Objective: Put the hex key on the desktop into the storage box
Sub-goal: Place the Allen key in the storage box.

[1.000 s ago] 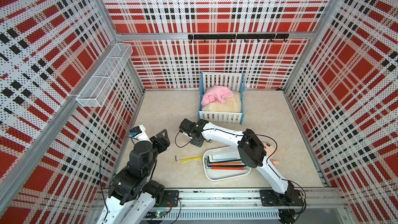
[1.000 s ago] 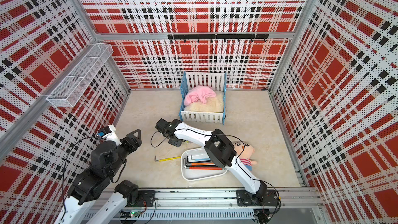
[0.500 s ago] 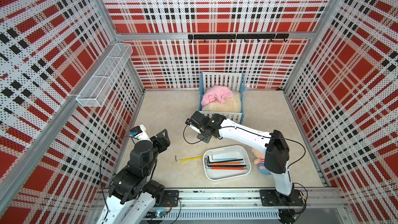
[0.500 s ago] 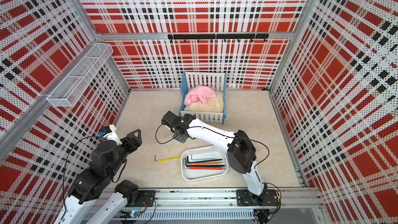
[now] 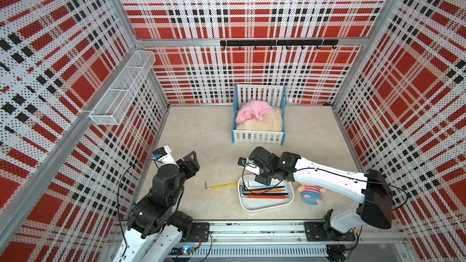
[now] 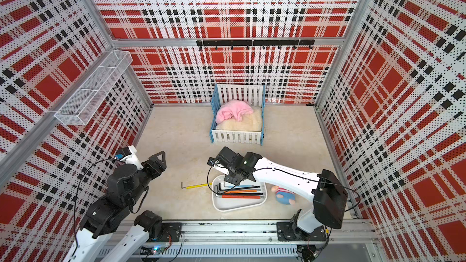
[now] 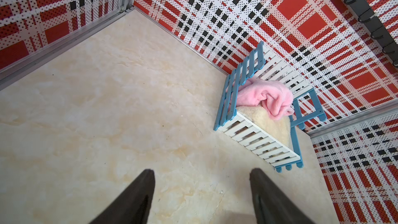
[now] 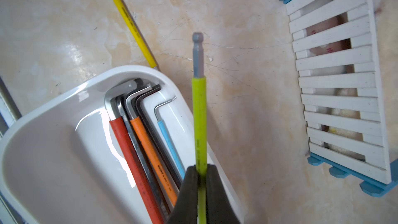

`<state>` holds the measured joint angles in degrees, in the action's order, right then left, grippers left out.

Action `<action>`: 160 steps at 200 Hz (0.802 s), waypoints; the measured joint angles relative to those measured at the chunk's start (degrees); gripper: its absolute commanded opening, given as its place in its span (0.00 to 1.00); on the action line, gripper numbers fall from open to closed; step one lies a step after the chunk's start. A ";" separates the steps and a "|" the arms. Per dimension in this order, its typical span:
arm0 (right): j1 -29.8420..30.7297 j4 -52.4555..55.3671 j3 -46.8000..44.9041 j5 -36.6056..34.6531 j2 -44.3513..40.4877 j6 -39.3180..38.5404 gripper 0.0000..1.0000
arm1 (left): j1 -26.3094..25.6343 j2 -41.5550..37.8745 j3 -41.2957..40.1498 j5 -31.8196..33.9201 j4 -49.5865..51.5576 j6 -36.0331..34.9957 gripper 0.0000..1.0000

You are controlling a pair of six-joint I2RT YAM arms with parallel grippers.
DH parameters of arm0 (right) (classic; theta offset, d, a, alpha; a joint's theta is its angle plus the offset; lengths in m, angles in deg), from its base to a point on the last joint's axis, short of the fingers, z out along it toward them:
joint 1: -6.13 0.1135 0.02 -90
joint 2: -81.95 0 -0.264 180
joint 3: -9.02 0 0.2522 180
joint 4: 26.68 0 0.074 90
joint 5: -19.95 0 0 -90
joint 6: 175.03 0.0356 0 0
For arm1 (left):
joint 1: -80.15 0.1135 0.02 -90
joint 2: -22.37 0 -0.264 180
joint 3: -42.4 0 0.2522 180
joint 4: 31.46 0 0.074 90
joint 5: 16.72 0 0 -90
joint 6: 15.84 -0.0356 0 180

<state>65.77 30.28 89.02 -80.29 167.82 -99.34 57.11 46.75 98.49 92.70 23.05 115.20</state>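
Two keys are outside the box [image 8: 43, 158]: right fingers [image 8: 188, 192] clamp a green key [image 8: 199, 115] above its rim; a yellow key [image 8: 129, 20] lies on the bench [image 8: 247, 82] just beside it. Left fingers [image 7: 137, 197] apart, empty.

- The lime-green hex key [image 8: 199, 121] in my black right jaws has a grey tip.
- The yellow hex key [image 5: 222, 186] shows against the beige, faintly marbled table [image 5: 201, 132].
- The storage box [image 5: 267, 206] is glossy white. Inside are a red key [image 8: 133, 158], an orange key [image 8: 150, 154] and a sky-blue key [image 8: 170, 141], all with silver bends.
- The crib [image 5: 258, 137] has blue and white slats, and its blanket [image 5: 254, 112] is pink.
- The walls [image 5: 252, 8] are red, black and white plaid, dotted with holes.
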 measured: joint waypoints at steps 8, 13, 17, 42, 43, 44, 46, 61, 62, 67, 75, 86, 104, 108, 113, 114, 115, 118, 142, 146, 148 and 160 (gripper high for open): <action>0.22 -0.79 -1.51 0.28 -0.46 -1.05 0.00 | -0.24 0.00 0.00 -0.31 0.00 -0.28 0.74; 0.26 -1.27 -2.27 0.39 -0.59 -1.64 0.00 | -0.46 0.00 0.00 -0.61 -0.04 -0.46 0.74; 0.26 -1.60 -2.93 0.50 -0.66 -2.23 0.00 | -0.63 0.00 0.00 -0.81 -0.09 -0.61 0.74; 0.26 -2.67 -5.38 0.33 -0.59 -4.72 0.00 | -2.43 -1.09 -0.31 -3.89 -1.29 -2.16 0.74; 0.26 -2.71 -5.46 0.35 -0.59 -4.85 0.00 | -2.54 -1.25 -0.33 -4.09 -1.36 -2.21 0.74; 0.26 -2.71 -5.49 0.33 -0.59 -4.92 0.00 | -2.60 -1.31 -0.35 -4.15 -1.42 -2.27 0.74; 0.26 -2.78 -5.64 0.26 -0.52 -5.14 0.00 | -2.86 -1.60 -0.39 -4.46 -1.51 -2.45 0.74; 0.26 -3.39 -6.32 -0.13 0.04 -6.16 0.00 | -4.17 -3.08 -0.59 -6.58 -2.32 -3.13 0.74; 0.26 -3.45 -6.36 -0.15 0.11 -6.25 0.00 | -4.24 -3.15 -0.59 -6.69 -2.34 -3.15 0.74; 0.26 -3.72 -6.56 -0.31 0.39 -6.49 0.00 | -4.66 -3.58 -0.61 -7.50 -2.58 -3.41 0.74; 0.26 -4.22 -6.86 -0.42 0.98 -6.80 0.00 | -5.27 -4.15 -0.61 -8.72 -2.93 -3.76 0.73; 0.26 -4.68 -7.26 -0.96 1.75 -7.13 0.00 | -5.84 -4.83 -0.63 -10.75 -3.10 -4.15 0.73; 0.26 -5.44 -7.80 -1.73 2.91 -7.32 0.00 | -6.14 -5.86 -1.05 -13.55 -2.89 -4.44 0.73; 0.26 -5.64 -7.96 -1.86 3.10 -7.34 0.00 | -6.16 -6.08 -1.16 -14.05 -2.75 -4.46 0.73; 0.26 -5.77 -8.15 -2.08 3.34 -7.34 0.00 | -6.19 -6.32 -1.27 -14.58 -2.58 -4.50 0.73; 0.26 -5.81 -8.17 -2.10 3.37 -7.34 0.00 | -6.21 -6.38 -1.29 -14.67 -2.49 -4.50 0.73; 0.26 -5.84 -8.20 -2.12 3.41 -7.34 0.00 | -6.21 -6.43 -1.29 -14.73 -2.45 -4.50 0.73; 0.26 -5.88 -8.28 -2.21 3.54 -7.34 0.00 | -6.23 -6.56 -1.38 -14.99 -2.29 -4.52 0.73; 0.26 -6.64 -8.90 -2.56 4.66 -7.32 0.00 | -6.25 -7.98 -1.57 -16.24 -0.44 -4.85 0.73; 0.26 -6.78 -9.05 -2.64 4.90 -7.30 0.00 | -6.25 -8.17 -1.57 -16.31 -0.02 -4.92 0.73; 0.26 -6.82 -9.11 -2.67 4.96 -7.30 0.00 | -6.25 -8.24 -1.57 -16.39 0.11 -4.96 0.73; 0.24 -7.06 -9.66 -2.86 5.46 -7.30 0.00 | -6.25 -8.55 -1.57 -16.63 1.25 -5.22 0.72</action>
<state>66.01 23.22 79.36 -83.15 173.28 -106.64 50.85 38.20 96.91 76.07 24.30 109.98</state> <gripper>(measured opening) 0.095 0.725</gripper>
